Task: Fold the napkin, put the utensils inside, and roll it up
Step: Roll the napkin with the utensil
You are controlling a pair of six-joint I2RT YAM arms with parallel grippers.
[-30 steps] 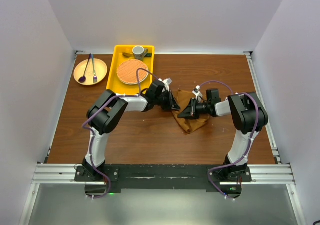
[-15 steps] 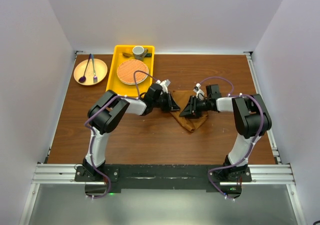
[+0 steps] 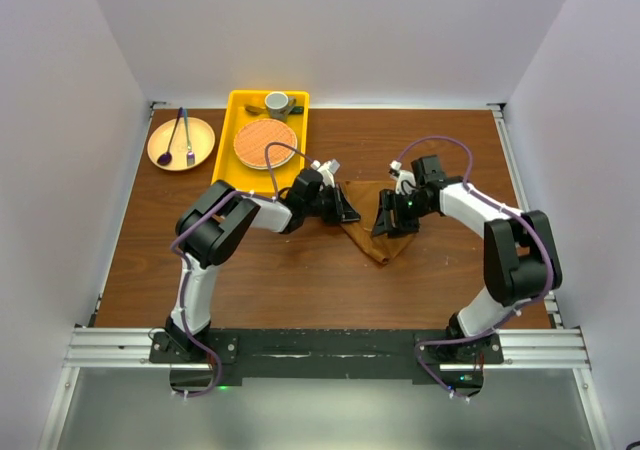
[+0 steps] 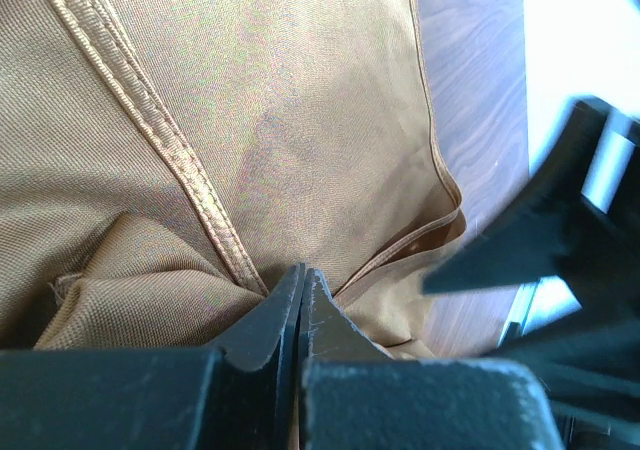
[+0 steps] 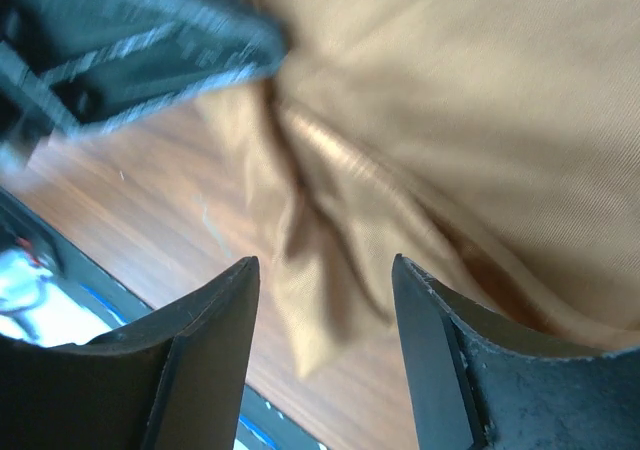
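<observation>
The rust-brown napkin lies folded into a triangle on the table's middle, point toward the near edge. My left gripper is at its left corner, shut on the hemmed edge; cloth bunches at the fingertips of the left gripper. My right gripper hovers over the napkin's lower part, open, with a loose fold of napkin lying below and between its fingers, untouched. A small spoon, the utensil, lies in the yellow tray beside the cup; it is too small to make out well.
The yellow tray at the back left also holds a round orange woven mat and a grey cup. A tan plate left of it carries a purple spoon and a dark fork. Metal rails run along both table sides.
My right gripper has opened and let go of the napkin, and its arm has swung outward to the right. The left gripper has stayed shut at the napkin's left corner.
</observation>
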